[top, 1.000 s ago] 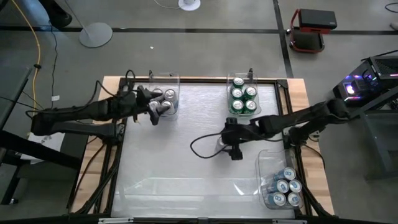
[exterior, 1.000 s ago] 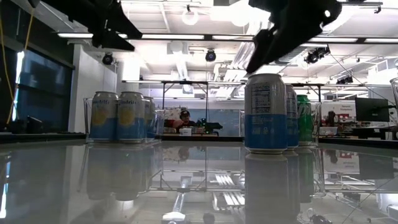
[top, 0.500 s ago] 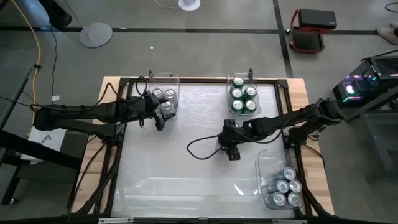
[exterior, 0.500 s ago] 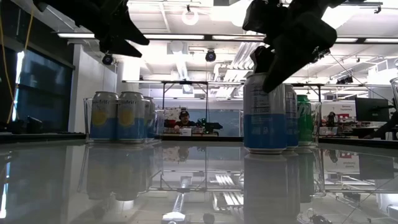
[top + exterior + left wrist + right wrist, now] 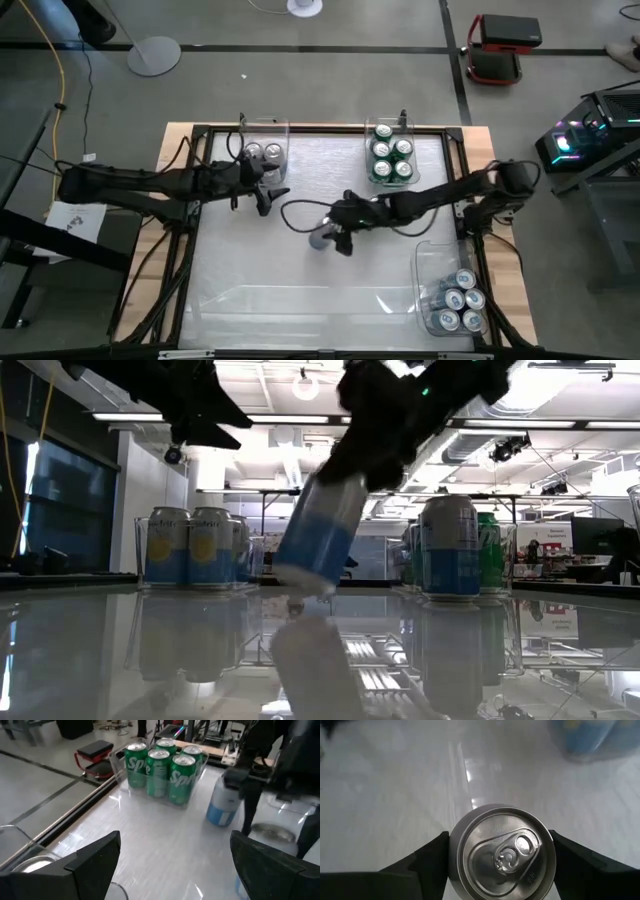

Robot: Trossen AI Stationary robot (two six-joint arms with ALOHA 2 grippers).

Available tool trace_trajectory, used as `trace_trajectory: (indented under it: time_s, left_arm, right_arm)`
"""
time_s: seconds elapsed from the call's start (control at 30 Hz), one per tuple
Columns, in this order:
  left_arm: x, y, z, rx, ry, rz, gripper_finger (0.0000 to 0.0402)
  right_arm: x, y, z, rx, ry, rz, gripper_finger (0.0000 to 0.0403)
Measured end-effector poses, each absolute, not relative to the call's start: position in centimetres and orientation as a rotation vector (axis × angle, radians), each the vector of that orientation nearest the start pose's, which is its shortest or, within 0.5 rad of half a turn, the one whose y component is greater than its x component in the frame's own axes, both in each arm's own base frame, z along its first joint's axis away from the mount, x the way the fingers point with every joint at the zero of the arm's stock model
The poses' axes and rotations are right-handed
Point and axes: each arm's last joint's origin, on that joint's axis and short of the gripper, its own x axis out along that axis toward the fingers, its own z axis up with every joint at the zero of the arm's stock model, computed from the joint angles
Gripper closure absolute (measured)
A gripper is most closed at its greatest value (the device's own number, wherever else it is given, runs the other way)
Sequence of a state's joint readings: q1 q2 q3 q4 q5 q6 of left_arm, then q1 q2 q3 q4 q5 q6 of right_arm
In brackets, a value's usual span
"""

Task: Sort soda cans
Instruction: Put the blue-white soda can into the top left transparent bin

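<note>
Right jaws tilting a blue-and-white can over the middle of the tabletop; left jaws empty beside the far-left bin.

The left gripper (image 5: 268,192) hovers with its jaws spread wide and nothing between them, just in front of the clear bin (image 5: 264,150) holding silver-topped cans (image 5: 262,152). The right gripper (image 5: 335,236) has its jaws closed on the sides of a blue-and-white can (image 5: 318,532), which leans steeply with its base at or just above the tabletop (image 5: 260,270). Beyond those jaws another blue can (image 5: 449,546) stands upright, and farther back sits the bin of green cans (image 5: 390,157). Nearer, to the right of the jaws, a third bin (image 5: 432,262) carries blue cans (image 5: 459,301).
</note>
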State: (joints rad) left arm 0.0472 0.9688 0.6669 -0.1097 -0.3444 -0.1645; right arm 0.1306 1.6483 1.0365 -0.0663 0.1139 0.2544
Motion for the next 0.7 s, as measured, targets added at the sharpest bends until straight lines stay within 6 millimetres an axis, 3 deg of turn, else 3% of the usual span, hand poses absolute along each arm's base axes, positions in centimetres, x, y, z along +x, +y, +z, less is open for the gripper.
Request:
trace_trajectory:
  time_s: [0.17, 0.47, 0.7]
  left_arm:
    - [21.1, 0.9, 26.4, -0.073, 0.389, 0.442, 0.0049]
    - [21.5, -1.3, 24.9, -0.129, 0.468, 0.433, 0.0049]
    - [21.9, -3.3, 24.5, -0.16, 0.464, 0.376, 0.0049]
  right_arm:
    - [37.3, 4.5, 20.6, 0.14, 0.759, -0.127, 0.0138]
    - [40.6, 5.4, 22.0, 0.011, 0.86, -0.108, 0.0137]
    - [41.2, 5.4, 22.7, 0.008, 0.819, -0.109, 0.0083]
